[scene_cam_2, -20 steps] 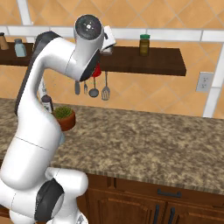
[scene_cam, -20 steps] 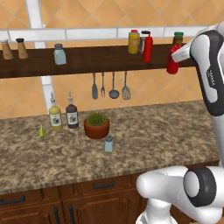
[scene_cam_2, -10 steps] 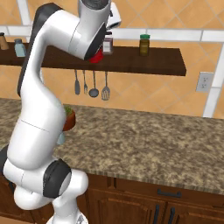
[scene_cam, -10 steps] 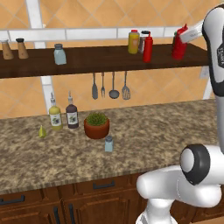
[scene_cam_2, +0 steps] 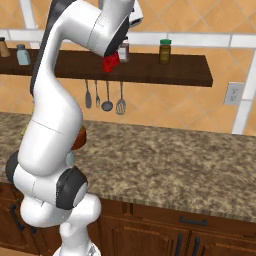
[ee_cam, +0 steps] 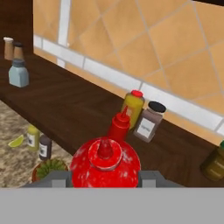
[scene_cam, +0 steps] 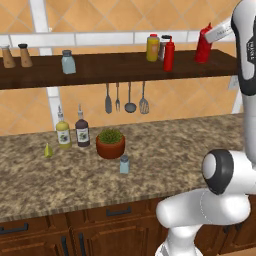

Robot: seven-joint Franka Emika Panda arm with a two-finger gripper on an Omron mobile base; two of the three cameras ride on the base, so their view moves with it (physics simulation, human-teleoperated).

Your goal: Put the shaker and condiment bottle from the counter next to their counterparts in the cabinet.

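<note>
My gripper (scene_cam: 206,37) is shut on the condiment bottle (scene_cam: 202,45), a stout red squeeze bottle, held at the height of the cabinet (scene_cam: 115,70), to the right of the taller slim red bottle (scene_cam: 168,54). The hand view looks down on the condiment bottle's cap (ee_cam: 105,161), with a finger (ee_cam: 59,179) on each side and the slim red bottle (ee_cam: 119,126) just beyond. Whether the condiment bottle rests on the shelf I cannot tell. The shaker (scene_cam: 124,164) stands on the counter (scene_cam: 165,160) by a potted plant. Its pale blue-grey counterpart (scene_cam: 68,62) stands on the shelf's left part.
A yellow bottle (scene_cam: 153,48) and a dark-capped jar (ee_cam: 148,121) stand behind the slim red bottle. Two brown shakers (scene_cam: 15,56) are at the shelf's far left and a green-lidded jar (scene_cam_2: 165,51) towards its right. Utensils (scene_cam: 125,97) hang under the shelf. Below stand a potted plant (scene_cam: 110,143) and two oil bottles (scene_cam: 72,132).
The arm has lifted the condiment bottle from below the shelf's front edge up to shelf height and brought it more upright. The shaker on the counter has not moved.
</note>
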